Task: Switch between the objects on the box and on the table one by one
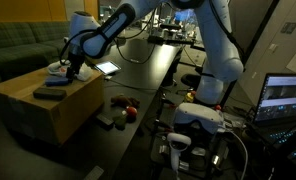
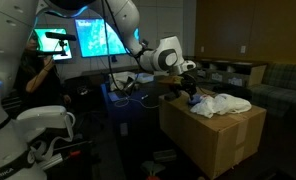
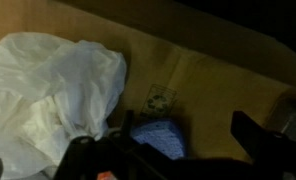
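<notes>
The tan cardboard box (image 1: 48, 112) (image 2: 216, 140) (image 3: 223, 75) carries a crumpled white plastic bag (image 1: 56, 68) (image 2: 225, 104) (image 3: 48, 90) and a flat black bar (image 1: 50, 93). My gripper (image 1: 74, 68) (image 2: 191, 88) (image 3: 178, 150) hangs just over the box top beside the bag. It stands open. In the wrist view a small blue piece (image 3: 156, 138) lies on the cardboard between the spread fingers (image 3: 270, 142), touched by neither. On the black table (image 1: 138, 90) lie a red roundish piece (image 1: 131, 113) and dark brownish pieces (image 1: 118, 100).
A tablet with a bright screen (image 1: 106, 68) lies on the table behind the box. A green sofa (image 1: 18, 45) stands at the far side. Monitors (image 2: 88, 38) and a laptop (image 1: 286, 98) glow nearby. Cables and gear crowd the table's far end.
</notes>
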Tool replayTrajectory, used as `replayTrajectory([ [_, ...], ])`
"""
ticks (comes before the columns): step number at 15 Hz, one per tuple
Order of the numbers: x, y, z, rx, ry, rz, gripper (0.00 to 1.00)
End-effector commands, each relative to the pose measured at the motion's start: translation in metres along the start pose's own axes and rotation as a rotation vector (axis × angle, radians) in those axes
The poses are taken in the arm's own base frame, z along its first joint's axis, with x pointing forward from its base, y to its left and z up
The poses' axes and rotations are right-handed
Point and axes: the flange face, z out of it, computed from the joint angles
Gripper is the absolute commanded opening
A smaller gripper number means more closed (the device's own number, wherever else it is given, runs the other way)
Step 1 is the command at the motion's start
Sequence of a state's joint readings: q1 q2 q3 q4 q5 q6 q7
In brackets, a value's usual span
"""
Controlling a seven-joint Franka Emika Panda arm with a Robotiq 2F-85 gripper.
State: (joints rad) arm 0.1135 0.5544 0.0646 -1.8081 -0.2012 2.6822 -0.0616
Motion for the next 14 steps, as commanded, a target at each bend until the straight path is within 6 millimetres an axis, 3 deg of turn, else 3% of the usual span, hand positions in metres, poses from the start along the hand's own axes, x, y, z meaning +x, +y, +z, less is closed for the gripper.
replayTrajectory([
  [1, -0.009, -0.014, -0.017, 0.039, 0.072, -0.152, 1.00],
  [7, -0.002, -0.029, -0.009, 0.045, 0.102, -0.384, 1.00],
  [14, 0.008, -0.011, 0.006, 0.011, 0.119, -0.523, 1.00],
])
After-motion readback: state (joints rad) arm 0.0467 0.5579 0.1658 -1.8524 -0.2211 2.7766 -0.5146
